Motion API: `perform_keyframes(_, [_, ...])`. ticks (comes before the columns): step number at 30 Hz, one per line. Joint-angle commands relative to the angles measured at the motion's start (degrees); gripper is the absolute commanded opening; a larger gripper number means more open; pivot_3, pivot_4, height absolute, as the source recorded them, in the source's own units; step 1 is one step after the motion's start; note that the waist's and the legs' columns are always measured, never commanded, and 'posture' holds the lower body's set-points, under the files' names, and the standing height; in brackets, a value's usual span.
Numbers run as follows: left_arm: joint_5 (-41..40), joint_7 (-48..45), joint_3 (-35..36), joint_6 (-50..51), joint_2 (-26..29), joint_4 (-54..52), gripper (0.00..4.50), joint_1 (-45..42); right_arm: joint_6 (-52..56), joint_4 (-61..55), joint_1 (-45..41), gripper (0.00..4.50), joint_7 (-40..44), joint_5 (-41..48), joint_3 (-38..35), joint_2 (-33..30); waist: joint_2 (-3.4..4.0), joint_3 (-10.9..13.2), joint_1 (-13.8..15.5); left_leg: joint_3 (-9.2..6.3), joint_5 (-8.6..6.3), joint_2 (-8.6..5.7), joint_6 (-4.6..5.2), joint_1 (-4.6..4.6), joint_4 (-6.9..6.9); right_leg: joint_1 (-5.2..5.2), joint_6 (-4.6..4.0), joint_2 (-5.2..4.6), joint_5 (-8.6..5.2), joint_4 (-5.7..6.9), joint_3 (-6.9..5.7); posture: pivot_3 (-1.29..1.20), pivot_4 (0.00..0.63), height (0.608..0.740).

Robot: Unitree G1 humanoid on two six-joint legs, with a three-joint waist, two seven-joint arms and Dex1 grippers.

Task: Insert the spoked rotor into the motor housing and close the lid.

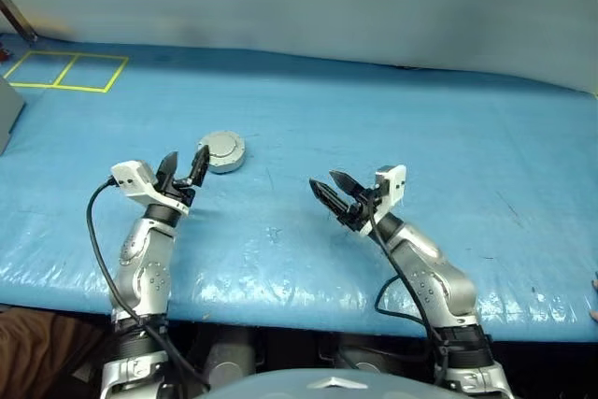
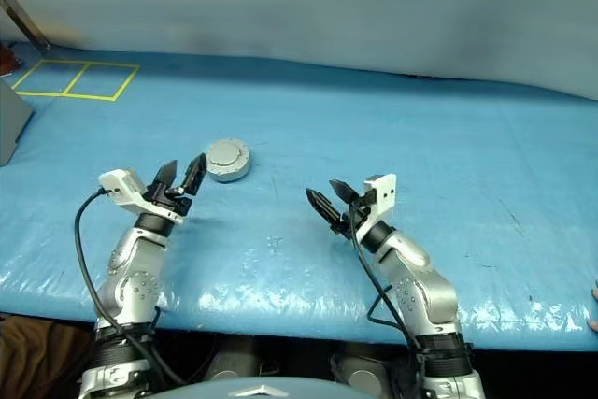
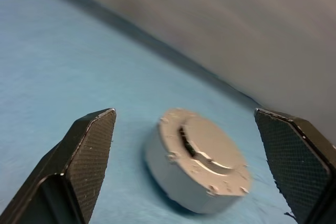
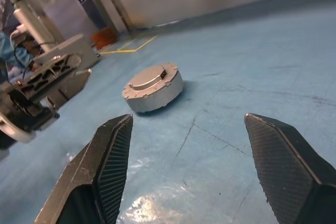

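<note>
Motor housing [image 1: 222, 151] sits on the blue table cover [image 1: 392, 137], its lid [image 3: 206, 145] on top, plain silver-grey face up (seating apparently flush, though the wrist view is soft). Left gripper [image 1: 184, 171] hangs just beside the housing, fingers spread wide, empty. Right gripper [image 1: 334, 192] hovers well apart, likewise wide and empty.
</note>
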Motion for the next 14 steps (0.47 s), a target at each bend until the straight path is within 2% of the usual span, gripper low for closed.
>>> perform_keyframes(1, [0.43, -10.00, -4.71, -0.41, 3.96, -5.15, 4.48, 1.86, -6.39, 1.10, 0.03, 3.53, 4.38, -3.62, 0.81, -1.86, 0.00, 0.00, -0.02, 0.01, -0.04, 0.00, -0.08, 0.01, 0.00, -0.01, 0.00, -0.06, 0.00, 0.01, 0.00, 0.00, 0.150, 0.740])
perform_keyframes(7, [7.32, -18.55, -10.84, -4.37, 9.42, -1.73, 4.48, 2.06, -11.81, 4.29, -0.53, 3.53, 5.23, -8.81, -0.83, -6.08, 0.01, 0.00, 0.10, -0.02, -0.17, 0.03, -0.05, 0.06, -0.01, -0.30, -0.09, -0.24, -0.04, 0.14, -0.02, 0.00, 0.150, 0.740])
perform_keyframes(14, [11.48, -24.09, -14.14, -9.55, 10.43, 3.32, 4.48, 0.87, -14.14, 8.07, -1.73, 3.53, 4.50, -10.54, -5.03, -10.24, 0.00, 0.01, 0.14, 0.05, -0.04, 0.00, 0.03, -0.02, -0.02, -0.26, -0.17, -0.36, -0.09, 0.22, -0.04, 0.00, 0.150, 0.740])
